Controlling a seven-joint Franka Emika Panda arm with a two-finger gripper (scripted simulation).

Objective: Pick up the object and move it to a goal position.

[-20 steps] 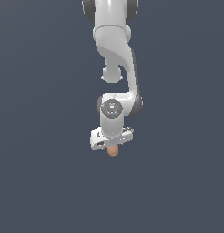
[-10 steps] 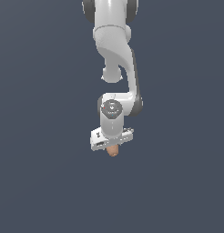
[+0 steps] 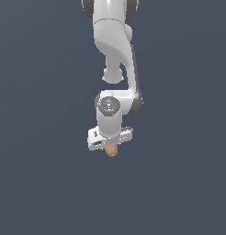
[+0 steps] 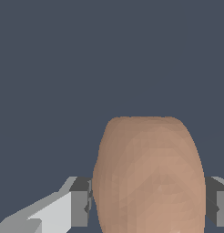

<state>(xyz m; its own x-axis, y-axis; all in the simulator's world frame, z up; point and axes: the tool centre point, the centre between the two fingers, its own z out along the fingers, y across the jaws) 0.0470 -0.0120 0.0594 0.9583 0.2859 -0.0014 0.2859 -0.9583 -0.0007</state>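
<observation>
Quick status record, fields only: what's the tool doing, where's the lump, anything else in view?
tool: shut on lump, pointing down under the arm
lump: tan-brown, egg-shaped, clamped between the two fingers, a pad against each side
lump in exterior view: only its lower end shows below the tool
grip: lump looks centred between the pads
arm: white, reaching down from the top of the exterior view
surroundings: plain dark grey-blue backdrop; no goal marker and no other thing visible in either view
</observation>
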